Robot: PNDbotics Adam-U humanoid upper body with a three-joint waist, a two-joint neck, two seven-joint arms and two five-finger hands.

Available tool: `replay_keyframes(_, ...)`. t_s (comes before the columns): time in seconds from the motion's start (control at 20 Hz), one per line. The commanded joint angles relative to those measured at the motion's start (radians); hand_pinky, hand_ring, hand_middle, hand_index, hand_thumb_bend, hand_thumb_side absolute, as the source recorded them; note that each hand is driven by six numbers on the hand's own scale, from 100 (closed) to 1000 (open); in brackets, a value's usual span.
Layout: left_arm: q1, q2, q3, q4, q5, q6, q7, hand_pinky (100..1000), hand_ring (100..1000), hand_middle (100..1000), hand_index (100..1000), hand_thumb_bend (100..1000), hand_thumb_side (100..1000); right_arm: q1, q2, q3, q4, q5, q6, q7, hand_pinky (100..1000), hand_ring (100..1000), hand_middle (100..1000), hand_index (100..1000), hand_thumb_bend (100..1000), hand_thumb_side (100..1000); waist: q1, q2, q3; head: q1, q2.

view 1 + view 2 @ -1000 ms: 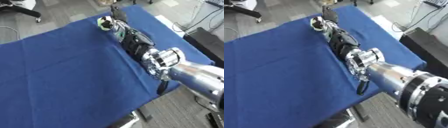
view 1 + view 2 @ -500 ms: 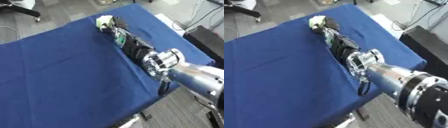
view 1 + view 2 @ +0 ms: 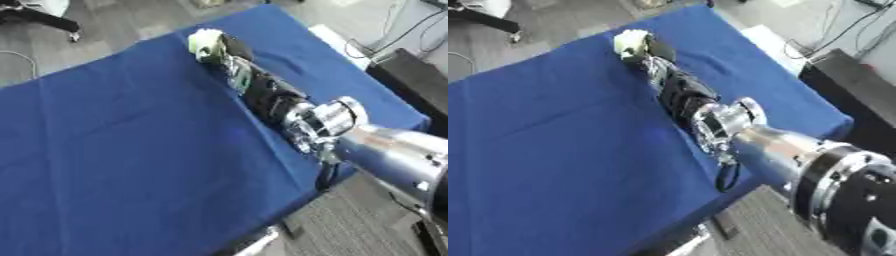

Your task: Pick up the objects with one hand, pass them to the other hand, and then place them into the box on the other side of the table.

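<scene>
Right hand stretched far across blue tablecloth, fingers still open at pale green-white object near cloth's far edge. Left hand, box not visible. Best next: grasp object, lift it clear of cloth, bring toward cloth's middle for handover.
</scene>
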Motion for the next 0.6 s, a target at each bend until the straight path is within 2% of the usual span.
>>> replay_keyframes(0.05,-0.016,0.003,-0.002,-0.022,0.003,0.000,-0.001,723,632,683,889,100,829,-0.012,0.011,-0.001,-0.023,0.045,0.001,-0.002,873,734,675,830,100,207,0.013,0.010,0.004,-0.007,-0.003)
replay_keyframes(0.15,-0.017,0.002,-0.002,-0.023,0.004,0.001,-0.001,723,632,683,889,100,829,-0.011,0.015,-0.007,-0.031,0.064,0.006,-0.005,873,734,675,830,100,207,0.013,0.010,0.004,-0.007,-0.003)
replay_keyframes(0.2,-0.016,0.002,-0.002,-0.023,0.004,0.001,-0.001,723,632,683,889,100,831,-0.011,0.015,-0.012,-0.040,0.072,0.008,-0.014,796,530,384,553,100,198,0.013,0.011,0.005,-0.008,-0.003)
replay_keyframes(0.25,-0.016,0.002,-0.003,-0.023,0.005,0.001,-0.001,723,632,683,889,100,831,-0.009,0.018,-0.018,-0.054,0.081,0.013,-0.042,796,530,384,553,100,198,0.012,0.012,0.005,-0.009,-0.003)
replay_keyframes(0.3,-0.016,0.002,-0.003,-0.022,0.005,0.001,0.000,723,632,683,889,100,832,-0.006,0.021,-0.024,-0.063,0.089,0.016,-0.068,768,478,301,475,100,198,0.012,0.012,0.006,-0.010,-0.003)
replay_keyframes(0.4,-0.016,0.002,-0.004,-0.022,0.005,0.000,0.000,723,632,683,889,100,832,-0.002,0.024,-0.032,-0.076,0.098,0.019,-0.113,768,478,301,475,100,198,0.011,0.013,0.006,-0.011,-0.003)
replay_keyframes(0.55,-0.015,0.002,-0.004,-0.022,0.005,0.000,-0.001,723,632,683,889,100,832,-0.001,0.026,-0.034,-0.073,0.100,0.017,-0.137,768,478,301,475,100,198,0.011,0.013,0.006,-0.011,-0.003)
replay_keyframes(0.6,-0.014,0.001,-0.003,-0.022,0.006,0.000,0.000,722,630,680,889,100,836,-0.005,0.022,-0.039,-0.078,0.096,0.014,-0.143,671,338,139,336,100,220,0.010,0.012,0.005,-0.010,-0.003)
